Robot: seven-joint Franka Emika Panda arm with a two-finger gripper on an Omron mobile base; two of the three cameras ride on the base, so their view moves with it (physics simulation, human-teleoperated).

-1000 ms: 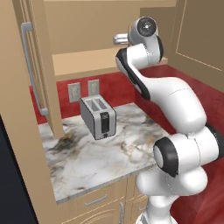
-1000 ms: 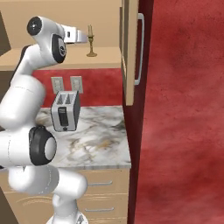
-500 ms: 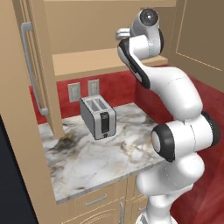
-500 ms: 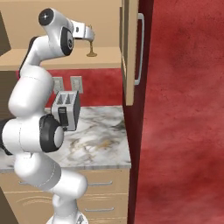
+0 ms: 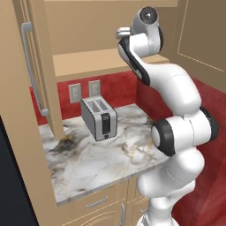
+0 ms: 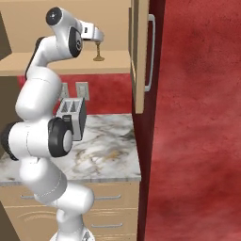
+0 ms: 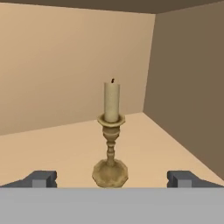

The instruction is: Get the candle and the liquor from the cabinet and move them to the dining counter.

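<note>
The candle (image 7: 111, 131), a slim tan stick on a brass holder with a flared foot, stands upright on the cabinet shelf (image 7: 52, 148) near the right inner wall. My gripper (image 7: 112, 179) is open, its fingertips (image 7: 41, 178) spread wide on either side of the holder's foot and just short of it, touching nothing. From the right base view the candle (image 6: 99, 52) sits on the shelf of the open cabinet (image 6: 139, 56), with the gripper (image 6: 96, 36) right at its top. The liquor and the dining counter are out of view.
A silver toaster (image 5: 99, 118) stands on the small marble worktop (image 5: 88, 154) below the cabinet, under my arm. The open cabinet door with its bar handle (image 5: 31, 66) hangs at the left, another door (image 6: 149, 52) at the right. A red wall lies behind.
The arm has stretched further into the cabinet, bringing the hand up close to the candle. The jaws stayed open.
</note>
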